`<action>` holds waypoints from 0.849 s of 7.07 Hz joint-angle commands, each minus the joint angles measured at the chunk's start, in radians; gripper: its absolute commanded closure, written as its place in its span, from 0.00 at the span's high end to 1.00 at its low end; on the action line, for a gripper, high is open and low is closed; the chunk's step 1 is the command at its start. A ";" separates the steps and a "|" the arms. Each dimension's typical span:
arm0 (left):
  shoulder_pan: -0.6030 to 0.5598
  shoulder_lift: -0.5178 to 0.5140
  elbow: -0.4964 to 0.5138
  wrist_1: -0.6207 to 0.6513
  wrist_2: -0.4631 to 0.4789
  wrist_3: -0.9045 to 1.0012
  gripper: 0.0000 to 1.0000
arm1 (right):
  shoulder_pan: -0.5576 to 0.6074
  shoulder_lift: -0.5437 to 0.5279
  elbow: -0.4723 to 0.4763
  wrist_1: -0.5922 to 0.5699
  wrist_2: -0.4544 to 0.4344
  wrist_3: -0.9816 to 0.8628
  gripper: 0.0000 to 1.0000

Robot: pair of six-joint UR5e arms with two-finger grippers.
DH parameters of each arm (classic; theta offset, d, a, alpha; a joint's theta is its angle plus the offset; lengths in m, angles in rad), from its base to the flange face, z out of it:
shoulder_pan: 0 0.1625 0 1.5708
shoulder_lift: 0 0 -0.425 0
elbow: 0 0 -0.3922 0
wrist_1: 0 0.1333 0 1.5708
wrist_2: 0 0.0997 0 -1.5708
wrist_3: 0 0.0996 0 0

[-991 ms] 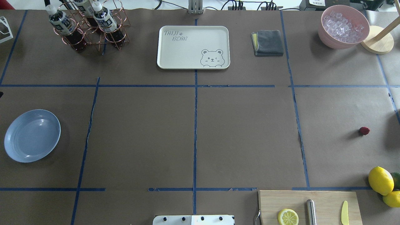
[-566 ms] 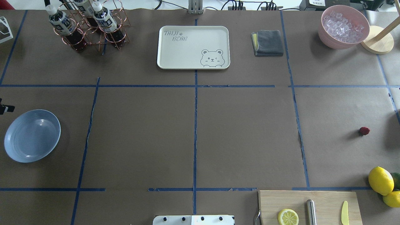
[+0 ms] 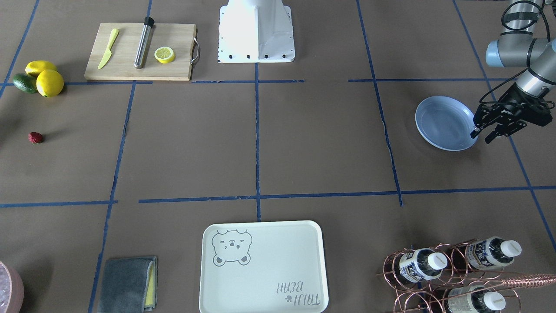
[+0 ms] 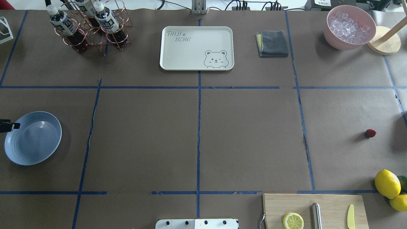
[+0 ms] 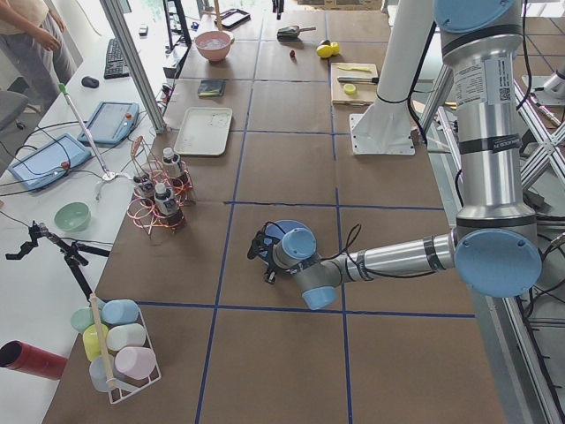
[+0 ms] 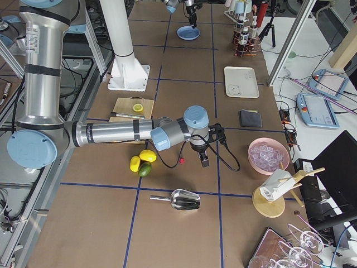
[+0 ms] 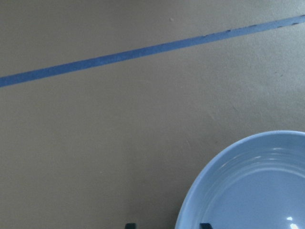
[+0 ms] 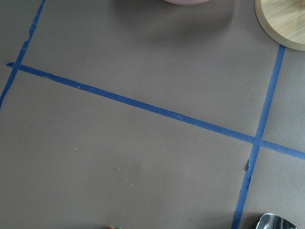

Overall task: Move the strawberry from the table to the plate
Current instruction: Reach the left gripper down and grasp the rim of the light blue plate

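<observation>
Your strawberry [image 4: 370,133] lies on the table's [image 4: 254,136] matte brown paper on the robot's right side, well apart from the plate [image 4: 35,143] at far left. The berry is dark red, bumpy and roundish, too small to tell which way its tip points. The plate is round, glossy light blue, with faint concentric ridges. The left gripper [image 3: 483,135] hangs over the plate's rim, fingers apart. The right gripper [image 6: 204,162] hovers just beside the berry; its fingers stand wide open.

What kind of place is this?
Probably a robotics lab: two silver-and-blue robot arms work over a brown-paper table with a blue tape grid, beside a white bench holding tablets.
</observation>
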 commanded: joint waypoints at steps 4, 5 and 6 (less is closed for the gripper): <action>0.019 0.007 -0.108 -0.021 -0.008 -0.011 0.00 | 0.000 0.001 0.003 0.000 -0.001 0.000 1.00; 0.021 -0.020 -0.174 0.040 -0.008 -0.025 0.00 | 0.000 0.001 0.005 0.000 -0.001 0.002 1.00; 0.036 -0.084 -0.278 0.186 -0.003 -0.113 0.00 | 0.000 0.004 0.005 0.000 -0.003 0.002 1.00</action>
